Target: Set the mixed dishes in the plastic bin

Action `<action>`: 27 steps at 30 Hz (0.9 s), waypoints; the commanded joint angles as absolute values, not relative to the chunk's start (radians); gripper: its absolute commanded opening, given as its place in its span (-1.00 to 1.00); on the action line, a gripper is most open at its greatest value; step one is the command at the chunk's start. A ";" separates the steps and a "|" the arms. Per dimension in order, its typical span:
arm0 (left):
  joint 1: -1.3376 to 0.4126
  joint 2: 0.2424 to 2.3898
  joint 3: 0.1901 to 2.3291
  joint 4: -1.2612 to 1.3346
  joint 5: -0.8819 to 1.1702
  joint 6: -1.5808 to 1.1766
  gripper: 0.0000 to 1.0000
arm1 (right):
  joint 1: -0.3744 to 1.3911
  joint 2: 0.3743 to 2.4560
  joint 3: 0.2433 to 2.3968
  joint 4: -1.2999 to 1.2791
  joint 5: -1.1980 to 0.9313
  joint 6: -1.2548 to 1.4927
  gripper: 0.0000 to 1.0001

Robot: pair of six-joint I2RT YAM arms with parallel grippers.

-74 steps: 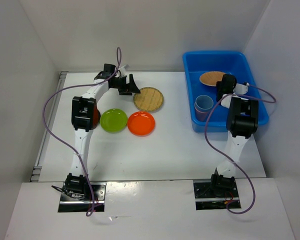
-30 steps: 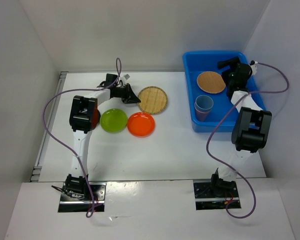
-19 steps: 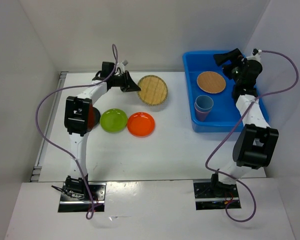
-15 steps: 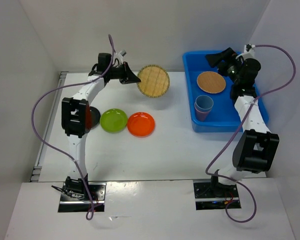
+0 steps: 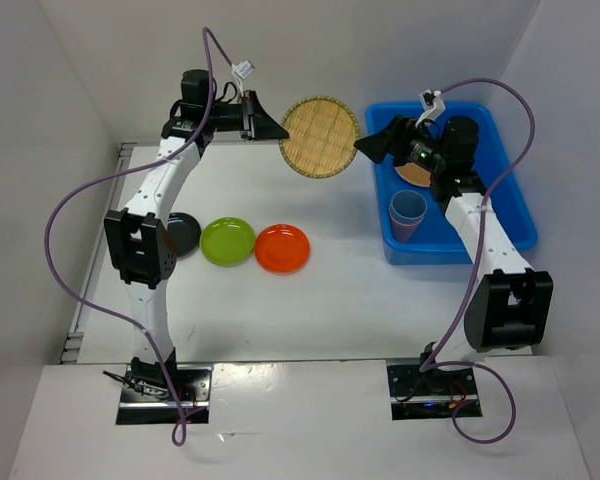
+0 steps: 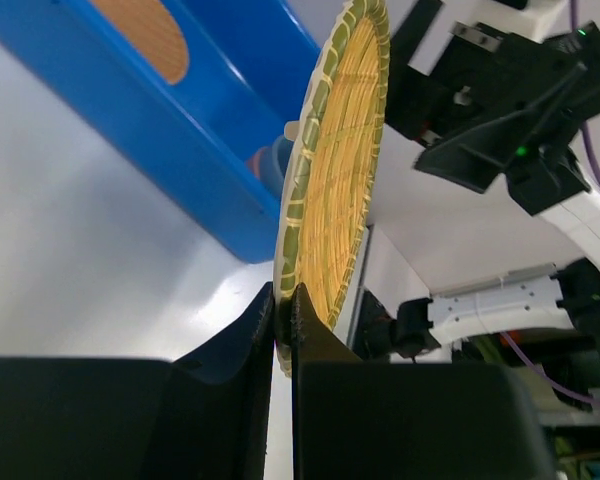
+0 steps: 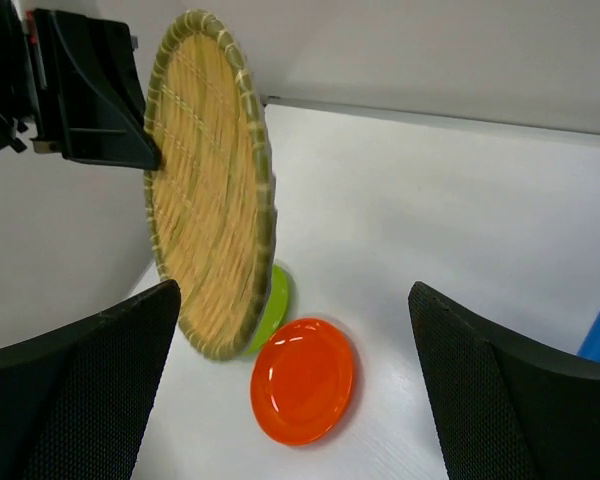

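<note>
Held on edge above the counter [image 5: 360, 300], the tan woven plate [image 5: 321, 136] faces the right pincer [image 5: 366, 145], which gapes wide and empty beside it. The left pincer [image 5: 277, 130] clamps its rim.

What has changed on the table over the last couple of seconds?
The left gripper took the woven plate by its rim, lifted it off the table and carried it, on edge, toward the blue bin. The right gripper rose out of the bin and swung left, open, to face that plate. The green plate, orange plate, and the tan plate and cups in the bin stayed put.
</note>
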State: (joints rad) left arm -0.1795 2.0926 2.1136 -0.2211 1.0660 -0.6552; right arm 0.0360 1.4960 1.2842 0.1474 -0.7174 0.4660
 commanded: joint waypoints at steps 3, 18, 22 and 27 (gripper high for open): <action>-0.254 2.028 2.192 -0.270 1.163 -0.617 -1.00 | 0.091 1.463 1.353 0.101 -0.710 0.413 0.99; -0.311 2.078 2.258 -0.342 1.100 -0.571 -0.84 | 0.121 1.473 1.375 0.011 -0.611 0.390 -1.00; -0.263 2.089 2.269 -0.370 1.091 -0.561 -0.10 | 0.077 1.433 1.353 0.011 -0.531 0.420 -1.00; -0.196 2.040 2.231 -0.370 1.062 -0.540 0.63 | -0.021 1.411 1.316 0.057 -0.465 0.541 -1.00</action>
